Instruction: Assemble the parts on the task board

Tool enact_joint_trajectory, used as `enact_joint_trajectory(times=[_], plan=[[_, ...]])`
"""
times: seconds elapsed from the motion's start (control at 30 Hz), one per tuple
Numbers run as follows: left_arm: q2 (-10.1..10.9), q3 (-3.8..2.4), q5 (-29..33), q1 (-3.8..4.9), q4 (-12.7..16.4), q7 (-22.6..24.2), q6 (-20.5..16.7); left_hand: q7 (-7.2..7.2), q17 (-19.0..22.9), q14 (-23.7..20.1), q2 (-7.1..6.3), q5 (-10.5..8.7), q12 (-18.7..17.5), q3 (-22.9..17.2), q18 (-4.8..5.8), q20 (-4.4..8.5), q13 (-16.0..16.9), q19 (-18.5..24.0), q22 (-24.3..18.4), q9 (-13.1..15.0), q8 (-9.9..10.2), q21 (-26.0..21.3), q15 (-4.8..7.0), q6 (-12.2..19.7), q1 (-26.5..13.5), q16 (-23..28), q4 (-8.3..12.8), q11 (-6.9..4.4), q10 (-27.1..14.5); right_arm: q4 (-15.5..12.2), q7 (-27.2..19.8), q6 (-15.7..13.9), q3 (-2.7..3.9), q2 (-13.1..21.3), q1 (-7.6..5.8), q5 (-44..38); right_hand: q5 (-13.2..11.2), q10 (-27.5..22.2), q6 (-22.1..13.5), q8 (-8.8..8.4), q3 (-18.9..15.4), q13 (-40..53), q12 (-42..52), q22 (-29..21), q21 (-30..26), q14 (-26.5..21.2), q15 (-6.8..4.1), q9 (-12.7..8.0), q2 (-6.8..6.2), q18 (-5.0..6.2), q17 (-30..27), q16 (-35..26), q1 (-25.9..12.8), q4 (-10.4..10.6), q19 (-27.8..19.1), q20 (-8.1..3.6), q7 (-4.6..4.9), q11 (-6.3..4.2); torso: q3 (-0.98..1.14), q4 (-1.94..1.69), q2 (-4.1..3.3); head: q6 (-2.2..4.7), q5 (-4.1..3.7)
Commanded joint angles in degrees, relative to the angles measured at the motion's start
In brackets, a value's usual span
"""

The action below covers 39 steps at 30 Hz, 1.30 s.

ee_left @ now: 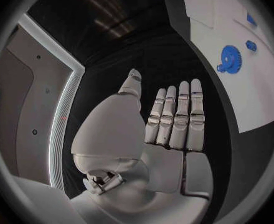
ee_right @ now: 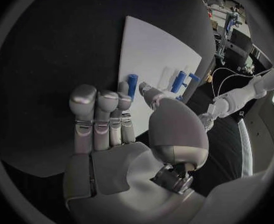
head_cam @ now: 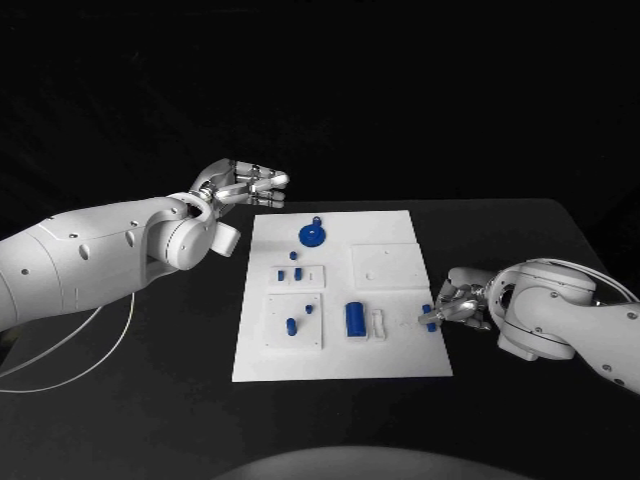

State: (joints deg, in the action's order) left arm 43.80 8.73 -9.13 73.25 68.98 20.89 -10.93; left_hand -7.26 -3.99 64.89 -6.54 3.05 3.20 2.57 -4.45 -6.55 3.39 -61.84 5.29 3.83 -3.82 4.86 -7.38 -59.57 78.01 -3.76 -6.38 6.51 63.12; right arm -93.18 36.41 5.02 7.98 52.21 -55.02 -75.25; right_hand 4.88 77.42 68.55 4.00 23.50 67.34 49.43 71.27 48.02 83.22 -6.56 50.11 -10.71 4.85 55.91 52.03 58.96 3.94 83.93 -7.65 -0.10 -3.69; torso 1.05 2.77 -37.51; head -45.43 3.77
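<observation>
The white task board (head_cam: 385,300) lies flat in the middle of the black tabletop (head_cam: 147,400). Small blue parts sit on it. A round blue gear (head_cam: 312,235) lies near the far edge of the board. A blue cylinder (head_cam: 355,317) lies on its side closer to the robot, next to a little white piece. A few small blue pegs (head_cam: 297,272) stand on the raised white squares on the board's left half. At the board's right edge, the right hand (head_cam: 457,305) pinches a small blue peg (head_cam: 430,318) between its thumb and a finger, just at the rim of the board. In the right wrist view the same blue peg (ee_right: 132,84) pokes up at the fingertips, with the white board behind it. The left hand (head_cam: 241,187) is up above the tabletop, off the board's far left corner. Its fingers are straight and close together and it holds nothing.
</observation>
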Motion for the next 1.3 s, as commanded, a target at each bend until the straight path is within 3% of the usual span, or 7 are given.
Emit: enact_joint_trajectory(times=[0.03, 0.37, 0.73, 0.93, 1.07, 1.3], plan=[[-0.1, -0.04, -0.1, -0.03, 0.1, 0.6, 0.6, 0.03, 0.0, 0.4, 0.2, -0.09, 0.2, 0.0, 0.24, 0.04, 0.0, 0.1, -0.1, 0.0, 0.2, 0.3, 0.07, 0.3, -0.6, 0.2, -0.3, 0.2, -0.2, 0.2, 0.3, 0.4, -0.29, -0.4, 0.15, -2.6, -0.1, 0.3, 0.1, -0.28, 0.5, 0.0, 0.0, 0.1, 0.2, 0.0, -0.28, -0.1, 0.07, -0.52, 0.1, 0.3, -0.3, -0.2, 3.3, -0.42, 0.0, -0.2, 0.0, -0.01, 0.0, -0.07, -0.02], [-0.1, -0.03, -0.1, -0.03, 0.1, 0.4, 0.7, 0.03, 0.0, 0.4, 0.2, -0.09, 0.2, 0.0, 0.24, 0.04, 0.0, 0.1, -0.1, 0.0, 0.2, 0.3, 0.07, 0.3, -0.6, 0.2, -0.3, 0.2, -0.2, 1.3, 0.5, 0.6, -1.75, -1.7, 0.21, -5.5, 3.9, 0.1, -0.2, -0.31, 3.5, 0.0, 0.0, 0.0, 0.1, 0.0, -0.39, -0.7, 1.39, -0.58, 0.0, 0.1, 0.5, -4.1, 3.3, -0.51, -0.18, -0.35, -0.05, 0.0, 0.02, -0.22, 0.09], [-0.1, -0.03, -0.1, -0.03, 0.1, 0.2, 0.8, -0.02, 0.0, 0.4, 0.25, -0.1, 0.2, 0.0, 0.25, 0.05, 0.0, 0.1, -0.1, 0.0, 0.2, 0.3, 0.06, 0.3, -0.5, 0.2, -0.5, 0.22, -0.1, 2.4, 0.6, 0.7, -2.6, -2.4, 0.21, -6.6, 15.7, -0.5, -1.1, -0.26, 5.9, 0.4, 0.0, 0.1, 0.3, -0.1, -0.35, -1.2, 3.51, -0.72, -0.2, -0.2, 2.1, -10.6, 3.2, -0.49, -0.24, -0.38, -0.02, 0.01, 0.04, -0.31, 0.34], [-0.1, -0.03, -0.1, -0.03, 0.0, 0.1, 0.9, -0.02, 0.0, 0.4, 0.25, -0.1, 0.2, 0.0, 0.25, 0.05, 0.0, 0.1, -0.1, 0.0, 0.2, 0.3, 0.06, 0.3, -0.5, 0.2, -0.5, 0.22, -0.1, 2.4, 0.4, -0.1, -2.7, -2.6, 0.21, -3.4, 22.0, -0.7, -2.2, -0.08, 7.6, -0.1, -0.8, 0.3, 0.1, -0.2, -0.2, 2.0, 5.17, -0.6, -0.3, -0.4, 1.0, -14.3, 3.2, -0.35, 0.62, -0.13, -0.02, 0.02, 0.03, -0.36, 0.4], [-0.2, -0.03, -0.1, -0.03, 0.0, 0.0, 0.9, -0.02, 0.0, 0.4, 0.25, -0.1, 0.2, 0.0, 0.25, 0.05, 0.0, 0.1, -0.1, 0.0, 0.2, 0.3, 0.06, 0.3, -0.5, 0.2, -0.5, 0.22, -0.1, 2.5, 0.2, -1.2, -2.71, -2.5, 0.21, 0.1, 23.9, -0.8, -2.3, -0.18, 11.5, -0.3, -1.2, 0.5, 0.1, -0.2, -0.11, 3.8, 5.85, -0.44, -0.4, -0.6, -0.5, -15.8, 3.2, -0.24, 1.31, 0.03, -0.01, 0.03, 0.01, -0.29, 0.33], [-0.3, -0.03, -0.1, -0.03, -0.1, -0.1, 1.0, -0.05, 0.0, 0.4, 0.45, -0.11, 0.2, 0.0, 0.27, 0.06, 0.0, 0.1, -0.1, 0.0, 0.2, 0.3, 0.06, 0.3, -0.5, 0.3, -0.4, 0.25, -0.1, 1.9, -0.4, -3.5, -2.72, -2.2, 0.21, 7.0, 24.9, -0.7, -2.2, -0.23, 12.8, -0.5, -1.5, 0.7, 0.0, -0.2, -0.15, 4.4, 6.14, -0.38, -0.5, -0.8, -1.1, -16.7, 3.3, -0.26, 1.44, 0.0, 0.0, 0.02, 0.02, -0.22, 0.39]])
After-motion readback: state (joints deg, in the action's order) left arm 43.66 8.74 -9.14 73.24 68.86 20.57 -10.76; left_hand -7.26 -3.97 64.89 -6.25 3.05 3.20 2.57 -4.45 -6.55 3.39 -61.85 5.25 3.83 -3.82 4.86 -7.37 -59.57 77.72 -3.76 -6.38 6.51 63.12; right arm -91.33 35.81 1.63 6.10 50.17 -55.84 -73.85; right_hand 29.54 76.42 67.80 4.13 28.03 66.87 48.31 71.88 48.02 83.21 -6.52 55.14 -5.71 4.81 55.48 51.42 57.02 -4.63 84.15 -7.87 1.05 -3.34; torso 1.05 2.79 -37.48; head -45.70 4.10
